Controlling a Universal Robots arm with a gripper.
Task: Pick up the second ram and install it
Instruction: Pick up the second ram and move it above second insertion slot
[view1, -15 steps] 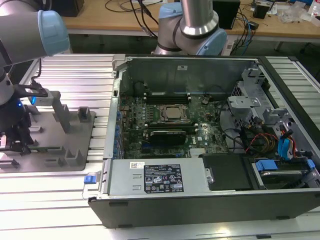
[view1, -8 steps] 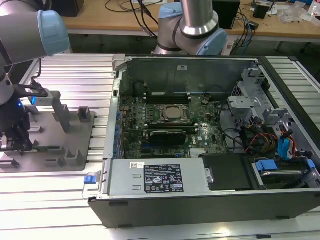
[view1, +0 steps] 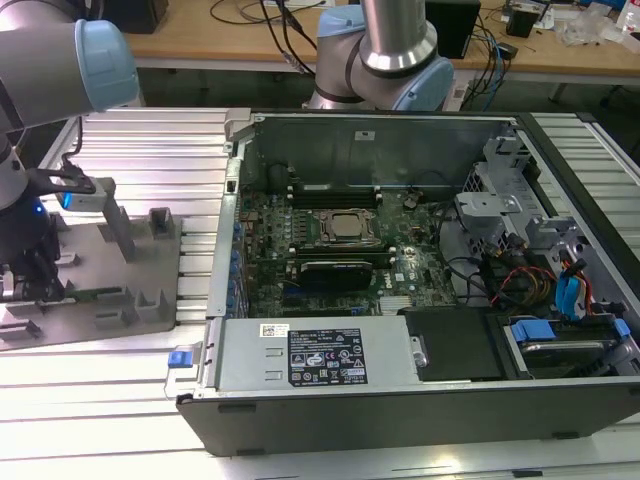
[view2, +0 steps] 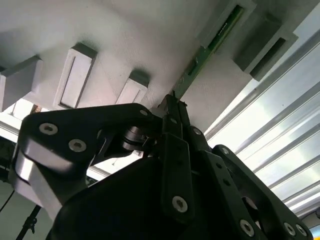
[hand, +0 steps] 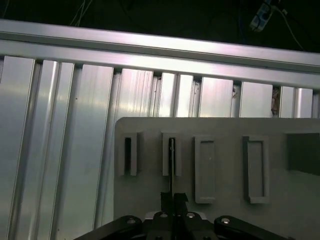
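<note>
The second ram (view2: 210, 42) is a slim green stick standing on edge in a grey slotted fixture plate (view1: 140, 285) at the exterior view's left. My gripper (view2: 172, 102) is shut on the middle of the stick, and one end rests in a grey slot holder. In the first wrist view the ram (hand: 171, 170) shows edge-on, running from my gripper (hand: 172, 200) into a slot of the plate. From the exterior view my gripper (view1: 40, 288) hangs low over the plate's left side, with the ram (view1: 95, 294) beside it.
The open computer case (view1: 235, 180) lies to the exterior view's right of the plate, with a processor socket (view1: 345, 228), long black memory slots (view1: 335, 190), a black card (view1: 340, 272) and a power supply (view1: 320, 355). Grey upright holders (view1: 125, 230) stand on the plate. Ribbed aluminium table (hand: 60, 130) surrounds everything.
</note>
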